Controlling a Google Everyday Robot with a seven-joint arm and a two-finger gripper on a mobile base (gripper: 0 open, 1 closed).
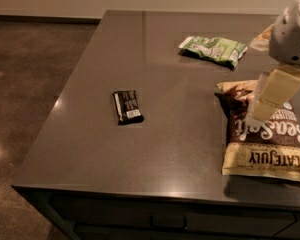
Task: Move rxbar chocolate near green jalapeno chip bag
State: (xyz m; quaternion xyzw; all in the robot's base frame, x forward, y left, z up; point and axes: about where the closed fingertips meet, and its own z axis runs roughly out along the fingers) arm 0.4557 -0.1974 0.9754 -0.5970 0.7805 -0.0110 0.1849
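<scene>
Dark grey countertop (160,154) fills most of the frame; brown polished floor (30,84) on the left, pale wall strip along the top.

The rxbar chocolate (127,106) lies flat, left of centre, alone on the bare top. Black wrapper, white label patches, white strip along its left edge, long axis running roughly top to bottom of the frame. Nothing touches it.

The green jalapeno chip bag (213,49) lies flat in the upper right, crinkled, light green and white with darker green print. It is well apart from the bar, up and to the right of it.

A brown and cream Sea Salt chip bag (267,154) lies flat in the lower right, print upside down to the camera, much bigger than the other two.

The gripper (264,106) is at the right edge, hanging from a white arm housing (292,34). Its cream-coloured end points down over the top of the Sea Salt bag, and it does not touch the bag. Cannot tell how far open it is, but it has hold of nothing. It is far from the bar.

The gripper's other finger (262,35) peeks out behind the arm in the upper right.
</scene>
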